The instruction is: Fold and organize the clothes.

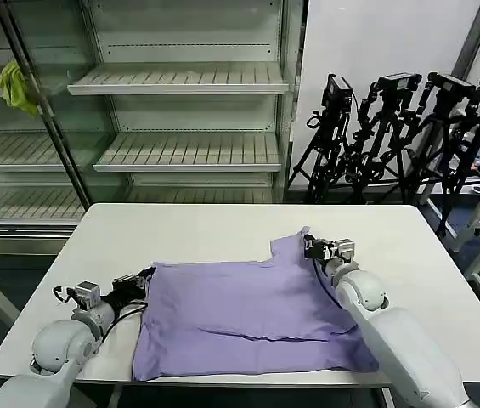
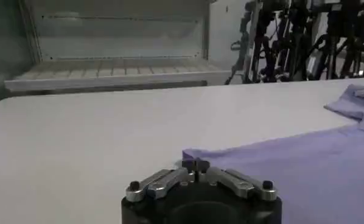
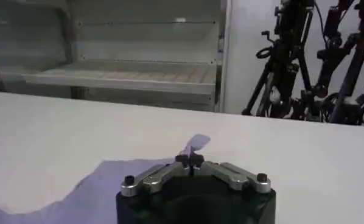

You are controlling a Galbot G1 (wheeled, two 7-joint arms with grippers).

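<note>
Left gripper (image 1: 148,275) fingertips pressed together, pinching far left corner of soft lavender T-shirt (image 1: 244,314). Right gripper (image 1: 308,247) likewise pinched on raised sleeve at far right. Shirt lies partly folded on near half of white rectangular table (image 1: 214,229).

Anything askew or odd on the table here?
Only the T-shirt: folded unevenly, one sleeve sticking out toward the right claw, and its near edge reaching the table edge. The left claw sits at its corner. No damage.

Lavender T-shirt (image 1: 240,314) half-folded on table
</note>
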